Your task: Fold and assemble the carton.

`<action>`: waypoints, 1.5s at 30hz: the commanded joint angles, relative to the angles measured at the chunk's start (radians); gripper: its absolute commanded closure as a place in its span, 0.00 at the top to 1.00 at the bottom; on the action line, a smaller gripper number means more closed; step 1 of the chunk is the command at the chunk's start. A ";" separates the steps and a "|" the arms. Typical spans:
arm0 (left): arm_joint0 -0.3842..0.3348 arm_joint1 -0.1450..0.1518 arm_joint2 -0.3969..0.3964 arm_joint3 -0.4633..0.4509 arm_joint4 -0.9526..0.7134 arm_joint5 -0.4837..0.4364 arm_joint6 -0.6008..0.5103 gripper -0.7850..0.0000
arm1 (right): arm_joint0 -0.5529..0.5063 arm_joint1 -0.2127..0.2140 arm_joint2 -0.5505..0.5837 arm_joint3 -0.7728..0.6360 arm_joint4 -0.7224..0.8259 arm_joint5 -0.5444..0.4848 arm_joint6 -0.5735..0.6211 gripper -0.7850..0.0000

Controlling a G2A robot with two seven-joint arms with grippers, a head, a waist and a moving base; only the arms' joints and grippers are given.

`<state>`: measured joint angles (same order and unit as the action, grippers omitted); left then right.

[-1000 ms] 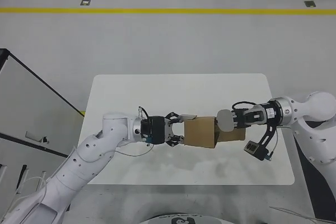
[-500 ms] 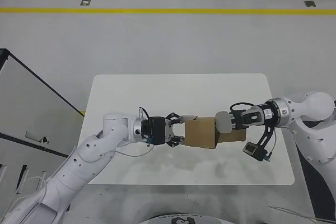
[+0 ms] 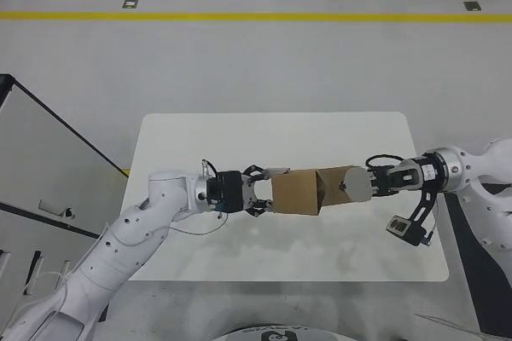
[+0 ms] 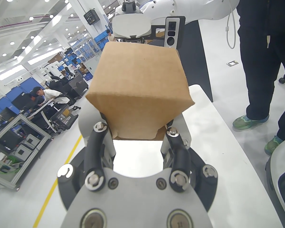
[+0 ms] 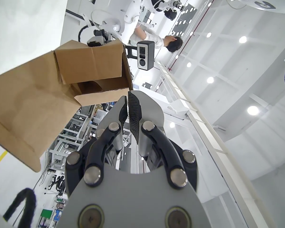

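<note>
The brown carton (image 3: pixel 297 193) is held above the middle of the white table (image 3: pixel 273 136), lying lengthwise between my two arms. My left gripper (image 3: pixel 258 192) grips the carton's left end. In the left wrist view its fingers (image 4: pixel 95 131) straddle the closed end of the carton (image 4: pixel 137 77). My right gripper (image 3: pixel 352 183) is at the carton's right end, where the flaps (image 5: pixel 90 62) stand partly folded around an opening. The right gripper (image 5: pixel 129 96) is shut, its tips right at one flap's edge, with nothing visible between the pads.
A black-framed panel (image 3: pixel 17 153) stands off the table's left side. Bare tabletop lies in front of and behind the carton. The table's right edge (image 3: pixel 427 196) runs under my right forearm.
My right gripper has barely moved and is still at the carton's right end. The loose flap still sticks out to the right. The carton has shifted slightly left.
</note>
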<state>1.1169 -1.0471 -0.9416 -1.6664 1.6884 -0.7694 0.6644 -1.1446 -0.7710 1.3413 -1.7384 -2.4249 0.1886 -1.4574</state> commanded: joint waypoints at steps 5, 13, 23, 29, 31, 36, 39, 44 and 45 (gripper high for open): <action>0.002 -0.001 0.002 -0.003 -0.010 0.011 -0.004 0.00 | 0.006 -0.007 -0.053 -0.005 -0.023 -0.006 0.005 0.00; -0.003 -0.006 0.015 0.001 -0.029 0.019 0.003 0.00 | 0.044 -0.021 -0.126 0.005 -0.041 0.000 0.027 0.00; -0.006 -0.006 0.014 0.010 -0.021 0.019 0.008 0.00 | 0.070 -0.020 -0.098 0.032 0.015 0.018 0.001 0.00; -0.005 -0.005 0.011 0.006 -0.019 0.018 0.009 0.00 | 0.054 -0.010 -0.021 0.048 0.065 0.039 -0.020 0.00; -0.004 -0.005 0.010 0.002 -0.020 0.019 0.009 0.00 | 0.048 -0.007 -0.007 0.051 0.051 0.037 -0.011 0.00; -0.001 -0.006 0.015 -0.008 -0.020 0.017 0.008 0.00 | 0.044 -0.010 -0.037 0.040 -0.002 0.031 0.030 0.00; -0.002 -0.007 0.020 -0.011 -0.019 0.016 0.006 0.00 | 0.054 -0.018 -0.071 0.042 -0.009 0.033 0.058 0.00; -0.004 -0.008 0.026 -0.012 -0.021 0.017 0.004 0.00 | 0.082 -0.028 -0.122 0.048 -0.025 0.025 0.070 0.00; -0.005 -0.009 0.026 -0.013 -0.021 0.018 0.003 0.00 | 0.088 -0.029 -0.129 0.050 -0.027 0.024 0.069 0.00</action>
<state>1.1125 -1.0555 -0.9157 -1.6787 1.6679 -0.7521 0.6679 -1.0620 -0.7989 1.2188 -1.6900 -2.4510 0.2140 -1.3866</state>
